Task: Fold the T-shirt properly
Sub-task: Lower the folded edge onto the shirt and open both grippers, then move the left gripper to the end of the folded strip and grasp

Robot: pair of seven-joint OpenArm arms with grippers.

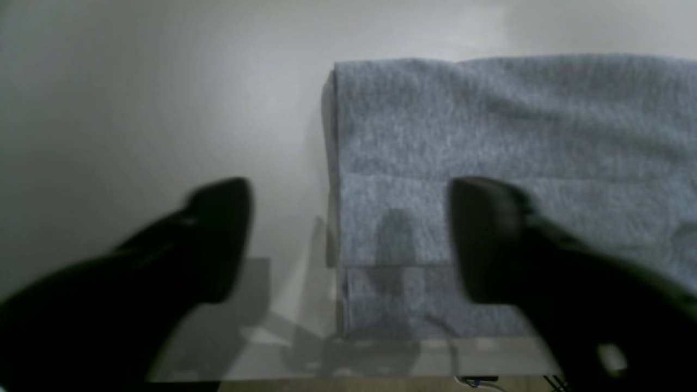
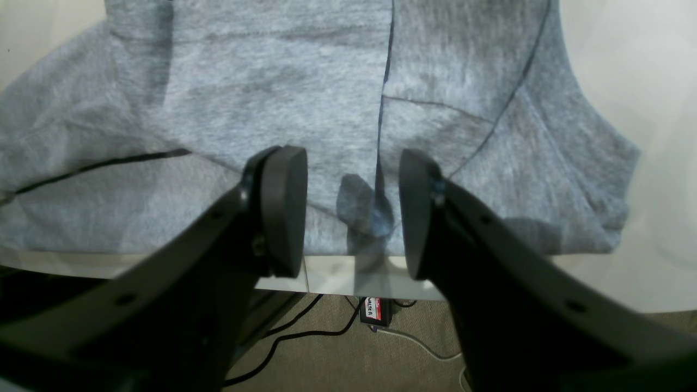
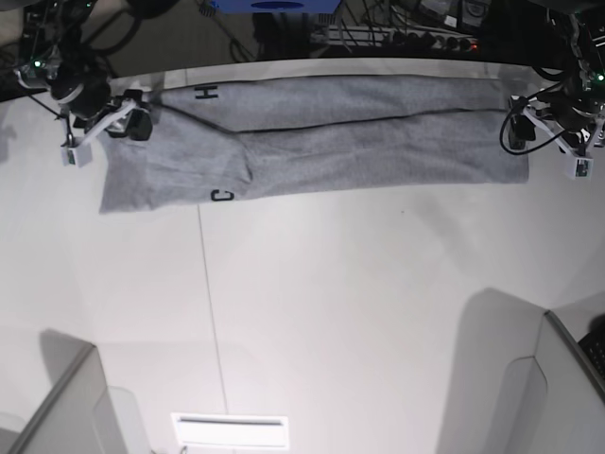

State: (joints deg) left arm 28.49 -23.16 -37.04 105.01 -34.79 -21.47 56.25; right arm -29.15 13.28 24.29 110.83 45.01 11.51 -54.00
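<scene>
The heather-grey T-shirt (image 3: 359, 142) lies folded into a long band across the far side of the white table (image 3: 331, 303), with black letters showing near its left end. My left gripper (image 1: 351, 239) hovers open over the shirt's end edge (image 1: 517, 125), one finger above cloth and one above bare table; in the base view this left gripper (image 3: 529, 123) is at the band's right end. My right gripper (image 2: 351, 215) is open above the sleeve end of the T-shirt (image 2: 272, 92) at the table's edge, holding nothing; in the base view the right gripper (image 3: 132, 123) is at the left end.
Behind the far table edge sit power strips and cables (image 3: 397, 33). Grey partitions stand at the near left (image 3: 57, 407) and near right (image 3: 558, 378) corners. A white slotted plate (image 3: 230, 430) lies at the near edge. Cables and a small device (image 2: 375, 310) lie on the floor.
</scene>
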